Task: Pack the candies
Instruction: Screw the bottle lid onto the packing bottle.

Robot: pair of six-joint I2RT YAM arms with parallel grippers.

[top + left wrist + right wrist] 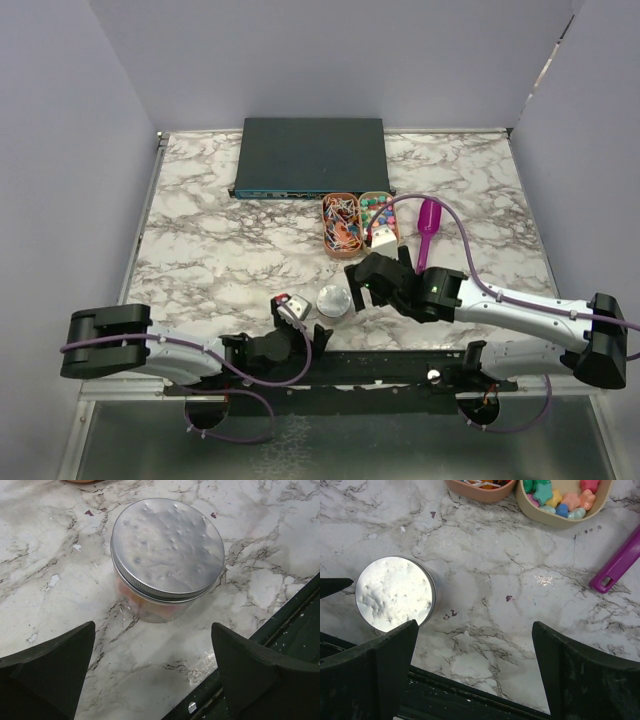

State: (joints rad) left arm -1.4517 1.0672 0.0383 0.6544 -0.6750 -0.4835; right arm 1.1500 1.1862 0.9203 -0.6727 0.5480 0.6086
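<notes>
Fingers [50, 675] gape over marbled table [220, 240], walls [330, 60] apparently lavender.

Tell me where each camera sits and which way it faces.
Top external: above and behind the robot, looking down on the marble table; left arm and right arm show.
Left wrist: low, facing the lidded jar; open left tool shows.
Right wrist: higher, looking down at jar, candies, purple scoop; open right tool shows.
Shared: both wrist views hold the jar.
</notes>
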